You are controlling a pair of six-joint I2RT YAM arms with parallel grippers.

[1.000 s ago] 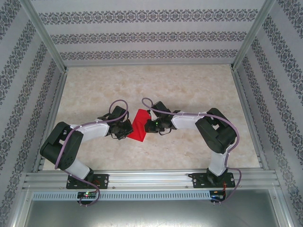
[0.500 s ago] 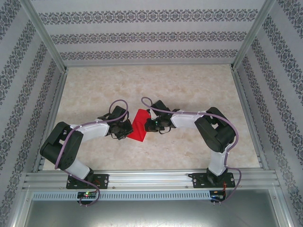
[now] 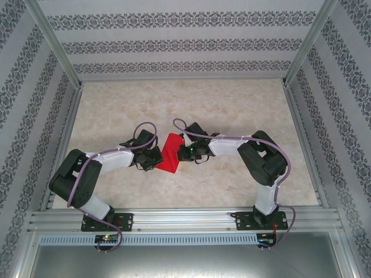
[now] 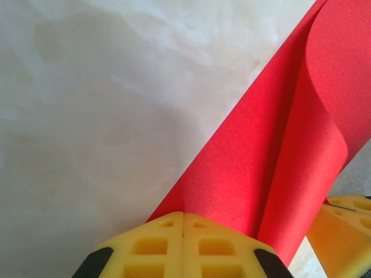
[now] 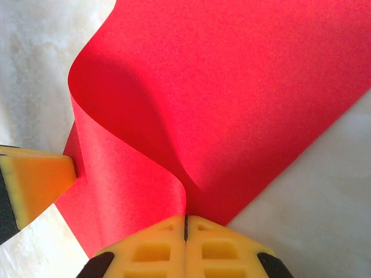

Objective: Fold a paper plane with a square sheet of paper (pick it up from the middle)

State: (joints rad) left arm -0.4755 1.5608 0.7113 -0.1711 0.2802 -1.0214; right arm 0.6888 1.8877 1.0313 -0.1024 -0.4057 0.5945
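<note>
The square sheet of paper, bright red, is held between both grippers at mid-table, bowed and curled over on itself. My left gripper is shut on its left edge; in the left wrist view the yellow fingertips pinch the paper, which rolls over to the right. My right gripper is shut on the opposite edge; its fingertips clamp the sheet where one flap curls up. Each wrist view catches the other gripper's yellow finger close by. The paper plane is out of view.
The marble-patterned tabletop spreads around the paper. Patterned walls and aluminium frame rails enclose the workspace.
The right gripper has crept a touch to the left, toward the left gripper. Both stay pinched on the red sheet, which has barely shifted.
</note>
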